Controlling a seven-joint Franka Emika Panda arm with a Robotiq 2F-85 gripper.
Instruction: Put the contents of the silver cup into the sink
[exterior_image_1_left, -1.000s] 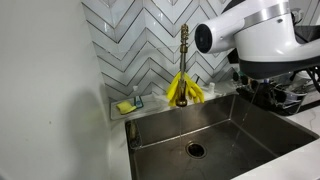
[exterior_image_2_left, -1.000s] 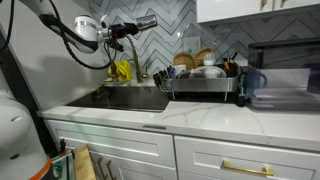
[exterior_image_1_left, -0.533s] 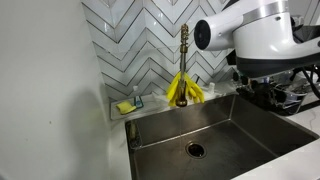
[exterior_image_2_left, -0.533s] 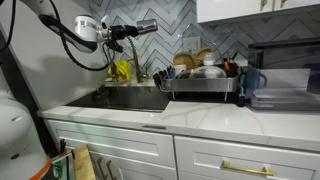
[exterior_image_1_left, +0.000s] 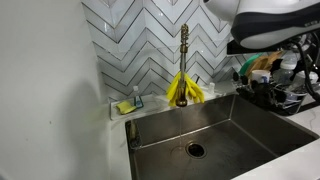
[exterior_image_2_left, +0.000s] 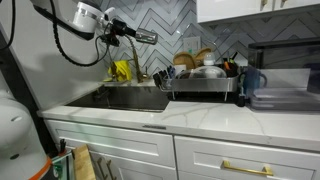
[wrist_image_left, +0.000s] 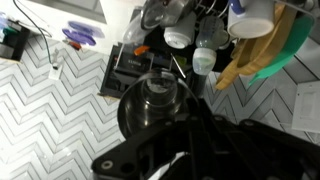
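the gripper (exterior_image_2_left: 134, 36) is hanging high above the sink (exterior_image_2_left: 128, 99) and pointing sideways. it is looking clamped on the silver cup (exterior_image_2_left: 148, 37), which is sticking out level straight ahead of the fingers. in the wrist view a round metal shape is filling the space just in front of the dark fingers. the grip itself is partly hiding there, so i am judging the hold rather than seeing it plainly. what is inside the cup is not showing. the tip-out is reading as already done, and the cup is being carried away toward the dish rack. from this height anything falling is likely bouncing or splashing onto the counter. the faucet (exterior_image_1_left: 183, 55) and yellow gloves (exterior_image_1_left: 186, 90) are standing below and beside the gripper, and the dish rack (exterior_image_2_left: 200, 88) is lying ahead of it and lower. smooth steel is liable to slip, so firm pressure is mattering.
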